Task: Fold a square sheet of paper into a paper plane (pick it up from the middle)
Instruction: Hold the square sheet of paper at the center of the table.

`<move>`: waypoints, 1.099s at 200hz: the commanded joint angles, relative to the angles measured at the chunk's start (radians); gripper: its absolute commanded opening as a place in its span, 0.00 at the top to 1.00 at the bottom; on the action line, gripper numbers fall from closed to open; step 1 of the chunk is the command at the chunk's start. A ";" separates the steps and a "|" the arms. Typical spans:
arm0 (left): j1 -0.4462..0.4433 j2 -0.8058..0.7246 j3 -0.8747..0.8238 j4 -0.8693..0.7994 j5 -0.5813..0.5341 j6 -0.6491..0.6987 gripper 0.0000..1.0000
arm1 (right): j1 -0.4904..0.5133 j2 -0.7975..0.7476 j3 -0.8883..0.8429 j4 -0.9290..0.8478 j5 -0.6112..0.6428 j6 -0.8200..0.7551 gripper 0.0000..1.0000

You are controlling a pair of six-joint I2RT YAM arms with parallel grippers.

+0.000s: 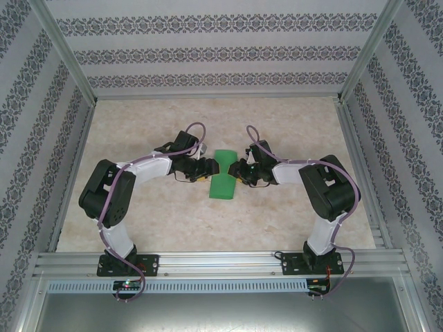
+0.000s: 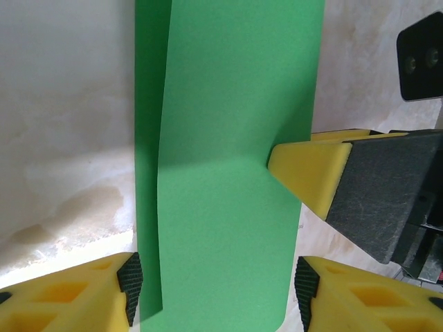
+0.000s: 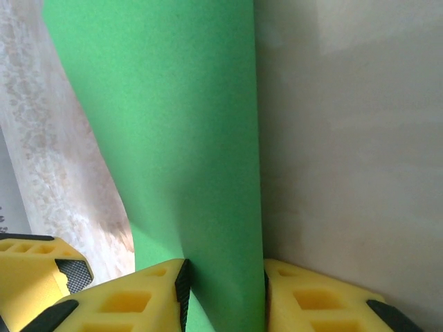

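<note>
The left tool [image 1: 205, 171] meets the square sheet of paper [image 1: 224, 174] from the left, its yellow fingers [image 2: 97, 294] spread on either side of the sheet's lower end without visibly pinching it. The green paper (bent, partly folded over) sits mid-worktop [image 1: 277, 228], well clear of all 4 edges. The right tool [image 1: 239, 170] holds its 2 pads [image 3: 160, 290] apart at the sheet's opposite edge, not clamping it.

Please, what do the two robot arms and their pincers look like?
Both arms have black joint housings, white link shells and a lilac cable looped along each. The left pincer and right pincer have yellow, wedge-shaped fingers with moulded pockets and black ribbed pads.
</note>
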 commanded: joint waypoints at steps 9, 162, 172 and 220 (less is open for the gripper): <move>-0.017 0.027 0.025 0.040 -0.004 -0.008 0.38 | 0.000 -0.030 0.000 -0.034 0.068 0.007 0.67; -0.021 0.047 0.034 0.067 0.007 -0.015 0.48 | 0.080 0.018 0.154 -0.282 0.222 -0.054 0.66; -0.022 0.055 0.038 0.076 0.015 -0.016 0.51 | 0.084 0.021 0.156 -0.278 0.220 -0.050 0.66; -0.027 0.103 0.050 0.090 0.030 -0.010 0.61 | 0.090 0.026 0.156 -0.250 0.192 -0.038 0.66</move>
